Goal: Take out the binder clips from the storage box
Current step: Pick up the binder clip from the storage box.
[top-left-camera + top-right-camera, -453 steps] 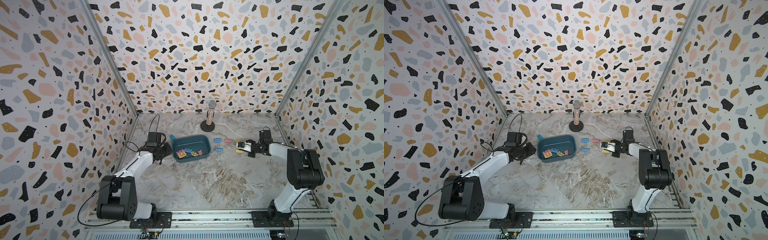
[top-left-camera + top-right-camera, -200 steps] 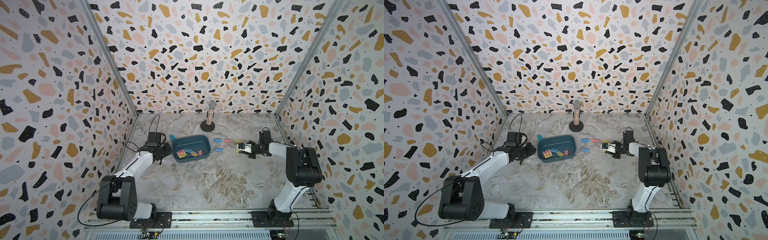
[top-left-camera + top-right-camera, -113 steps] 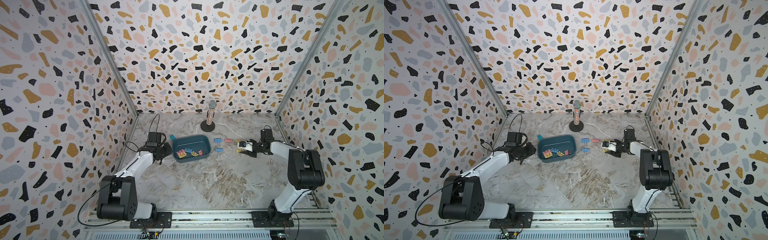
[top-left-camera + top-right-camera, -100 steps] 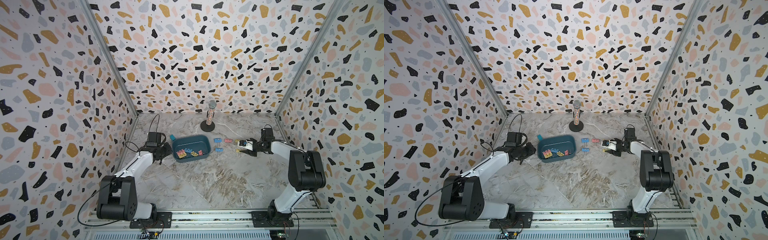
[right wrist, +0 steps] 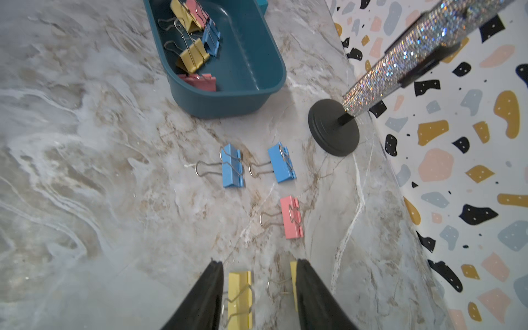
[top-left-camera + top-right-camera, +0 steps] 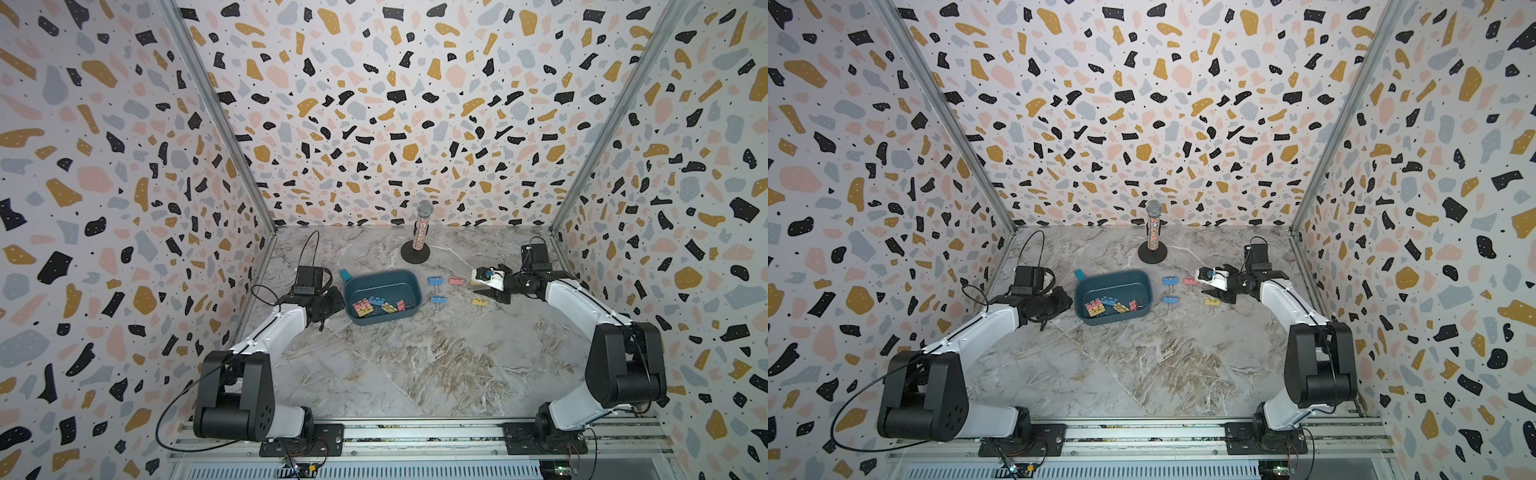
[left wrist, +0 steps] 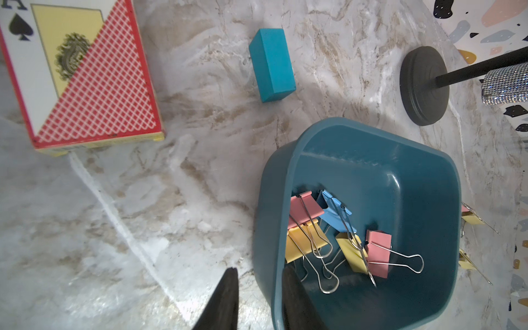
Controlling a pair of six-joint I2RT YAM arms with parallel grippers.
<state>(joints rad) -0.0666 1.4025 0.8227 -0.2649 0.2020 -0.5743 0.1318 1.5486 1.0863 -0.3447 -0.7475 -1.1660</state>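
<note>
Five binder clips (image 6: 435,281) lie out, mid-frame; five remain in the storage box (image 6: 382,276) (left gripper (image 7: 259,274) waits by its wall, empty); right gripper (image 5: 257,261) gapes, empty.

Stereo head: high at the front, facing down and inward; both top views take in the whole table (image 6: 415,365) from far off. Left wrist camera: close over the storage box (image 7: 400,171). Right wrist camera: low, near, facing that box. All four views share the box and the microphone stand (image 5: 333,131).
</note>
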